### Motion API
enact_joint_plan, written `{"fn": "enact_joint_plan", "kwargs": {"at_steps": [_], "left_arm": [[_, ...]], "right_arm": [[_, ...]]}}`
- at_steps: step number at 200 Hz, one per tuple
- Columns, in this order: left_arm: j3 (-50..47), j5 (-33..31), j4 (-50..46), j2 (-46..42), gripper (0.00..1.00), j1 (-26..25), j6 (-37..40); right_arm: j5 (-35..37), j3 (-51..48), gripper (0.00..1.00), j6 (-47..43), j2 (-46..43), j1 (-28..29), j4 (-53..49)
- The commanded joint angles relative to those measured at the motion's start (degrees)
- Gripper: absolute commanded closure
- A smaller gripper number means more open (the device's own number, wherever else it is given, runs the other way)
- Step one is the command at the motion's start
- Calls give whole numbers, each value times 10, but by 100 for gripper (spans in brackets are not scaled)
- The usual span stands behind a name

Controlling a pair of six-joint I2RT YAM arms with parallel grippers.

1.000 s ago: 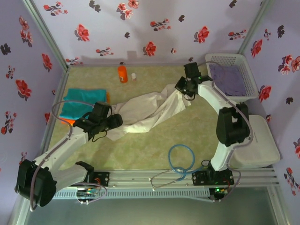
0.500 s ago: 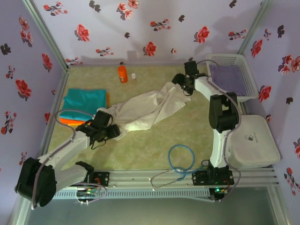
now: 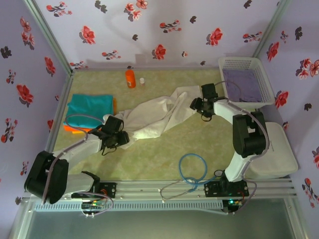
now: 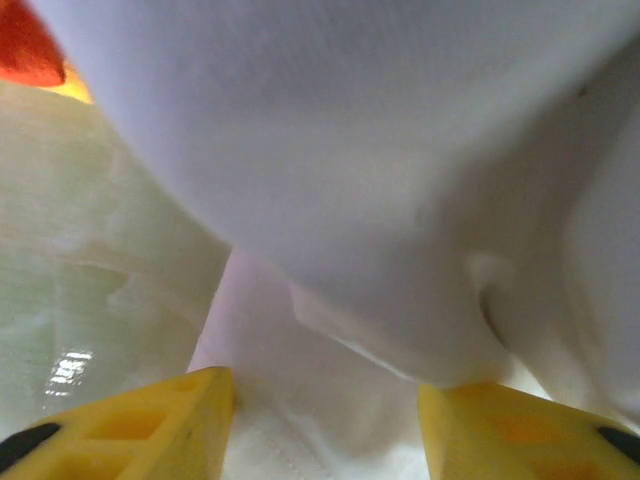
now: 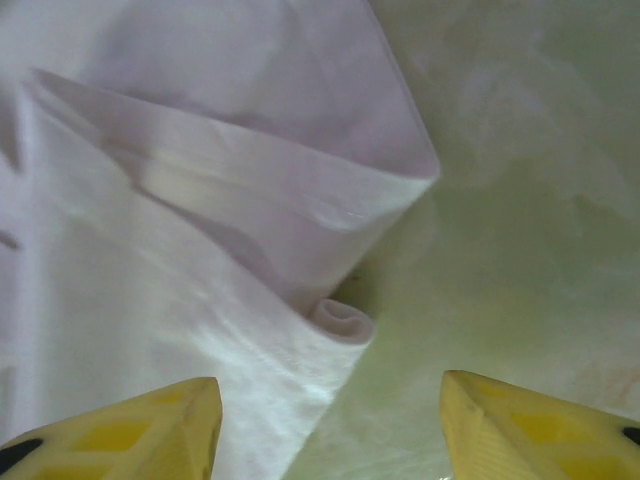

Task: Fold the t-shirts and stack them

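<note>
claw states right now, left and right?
Left claw: open, white t-shirt bunched in the gap, not pinched.
Right claw: open over the white t-shirt's edge, holding nothing.

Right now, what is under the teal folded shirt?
An orange shirt; its near and right edges stick out. The teal shirt covers the rest of it.
</note>
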Motion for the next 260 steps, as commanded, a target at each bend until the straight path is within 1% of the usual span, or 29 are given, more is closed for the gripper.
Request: {"fn": "enact_joint_plan", "kwargs": {"at_steps": [1, 21, 45, 61, 77, 93, 97, 102, 108, 115, 119, 128, 170, 200, 229, 260], "left_arm": [[6, 0, 25, 12, 54, -2, 6], [9, -1, 29, 17, 59, -2, 5], [8, -2, 31, 21, 66, -2, 4], [7, -1, 32, 22, 69, -2, 4], [11, -1, 30, 22, 88, -2, 8], [16, -2, 24, 21, 95, -2, 9], [17, -2, 23, 21, 98, -2, 10], [19, -2, 21, 21, 100, -2, 11], [21, -2, 19, 21, 100, -2, 12], [24, -2, 16, 19, 100, -2, 13], [26, -2, 14, 18, 100, -2, 14], [31, -1, 7, 17, 100, -2, 16], [48, -3, -16, 1, 100, -2, 22], [62, -6, -26, 3, 100, -1, 29], [63, -6, -23, 6, 100, -1, 28], [63, 1, -21, 12, 100, -2, 25]], "right_arm": [[10, 1, 42, -13, 26, -5, 51], [-3, 17, 43, -13, 52, -4, 64], [-23, 27, 52, -12, 74, -4, 72], [-35, 20, 61, -6, 78, -3, 86], [-45, -3, 70, 1, 68, -2, 108], [-40, -20, 80, 7, 48, -2, 110], [-38, -25, 84, 8, 43, -2, 109], [-38, -29, 87, 11, 35, -2, 103], [-37, -33, 91, 12, 25, -2, 95], [-35, -36, 94, 15, 14, -2, 80], [-34, -37, 97, 17, 7, -2, 68], [-31, -35, 100, 21, -10, -2, 36], [-45, -23, 100, 12, -93, -2, -103], [-68, 6, 99, -2, -125, -3, -165], [-92, 45, 98, -7, -111, -2, -182], [-103, 109, 97, -15, -42, -2, -182]]}}
